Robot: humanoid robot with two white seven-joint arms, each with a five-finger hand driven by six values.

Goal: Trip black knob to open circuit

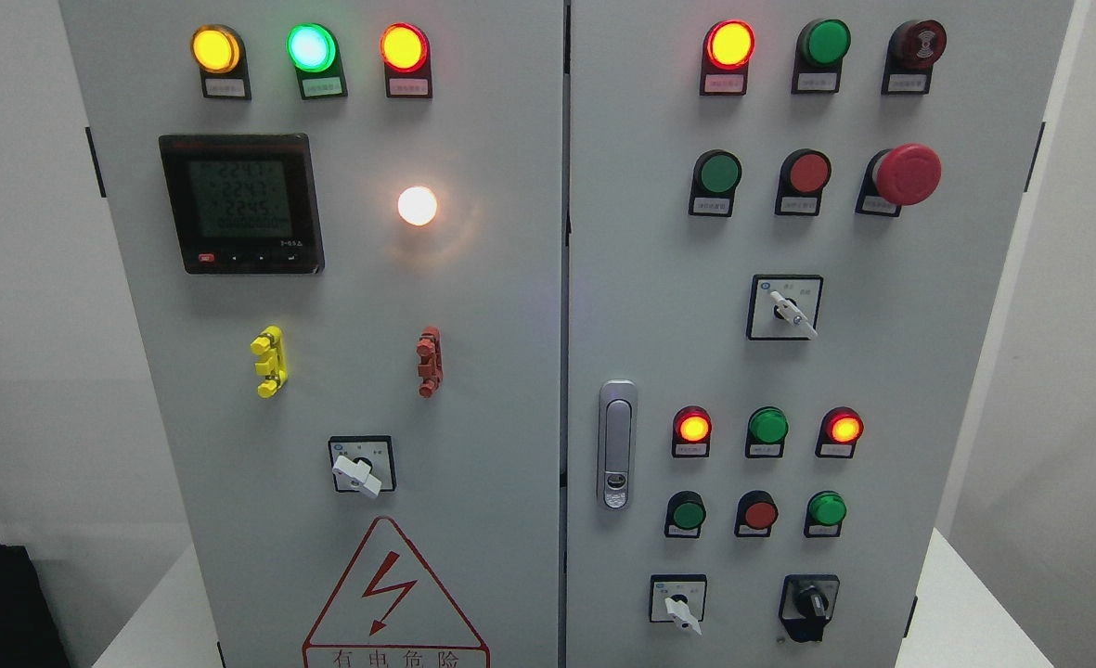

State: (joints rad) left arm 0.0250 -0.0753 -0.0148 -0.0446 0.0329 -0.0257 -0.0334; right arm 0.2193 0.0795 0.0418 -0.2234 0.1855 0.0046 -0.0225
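Turning the black knob (pixel 808 605) is the whole job, and it sits low on the right-hand door of the grey cabinet (pixel 510 306), at the bottom right corner of the controls, with its grip standing roughly upright. No robot hand shows anywhere in the head view, so how far either is open, or whether it holds anything, cannot be told; the reach has evidently not begun.

Since the knob lies on the right side, the right arm looks the natural choice. It should probably come in low and square to the door, fingers pinching the raised grip from both sides, then twist about the knob's own axis without pushing sideways.

Care is needed with the neighbours. A white switch (pixel 679 608) sits to the left on the same row, and a green button (pixel 826 509) is just above; the red mushroom button (pixel 906 173) is well apart, high on the same door. A careless knuckle could press the green one.
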